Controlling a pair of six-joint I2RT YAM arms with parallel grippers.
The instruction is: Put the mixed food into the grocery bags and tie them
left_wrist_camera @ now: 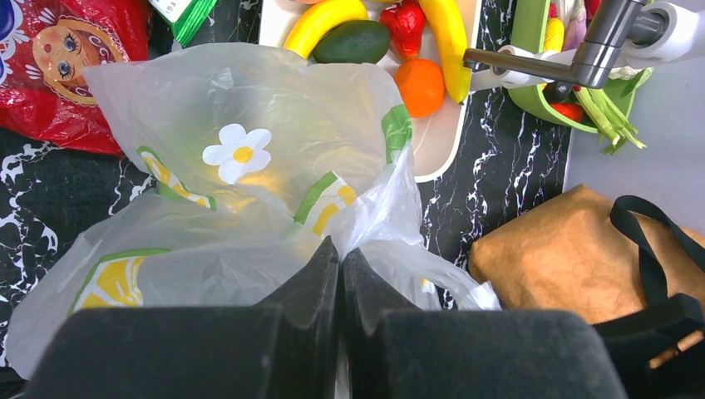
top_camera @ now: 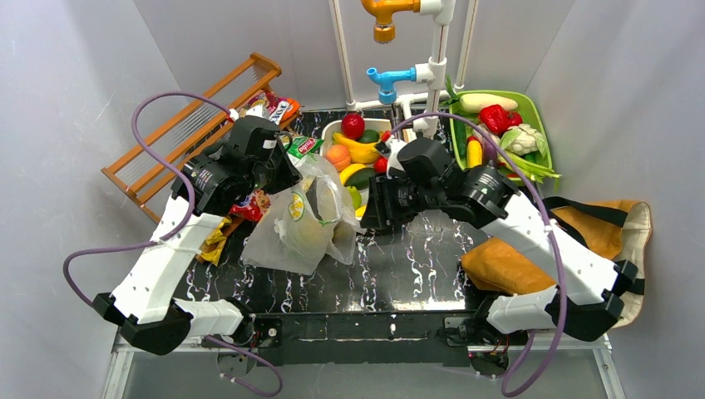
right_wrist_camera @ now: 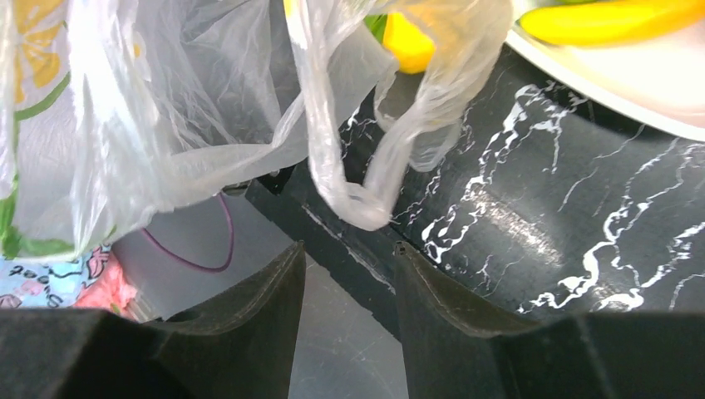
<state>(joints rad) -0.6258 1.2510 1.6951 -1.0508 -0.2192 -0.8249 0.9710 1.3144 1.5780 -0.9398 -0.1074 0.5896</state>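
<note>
Left fingers point(left_wrist_camera: 309, 287) pinch the plastic bag point(top_camera: 291, 229); right fingers point(right_wrist_camera: 259, 301) half-open, empty. Bag untied, most food point(top_camera: 362, 151) in far tray point(top_camera: 329, 131).

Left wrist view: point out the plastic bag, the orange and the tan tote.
plastic bag point(left_wrist_camera: 239, 152), left wrist view, its white flower print.
orange point(left_wrist_camera: 419, 86), left wrist view, its middle.
tan tote point(left_wrist_camera: 549, 249), left wrist view, bare cloth side.

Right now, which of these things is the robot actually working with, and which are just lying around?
For the job:
clear plastic bag
toy fruit and vegetables
snack packets
tan tote

Just lying about:
wooden rack
blue tap
orange tap
</note>
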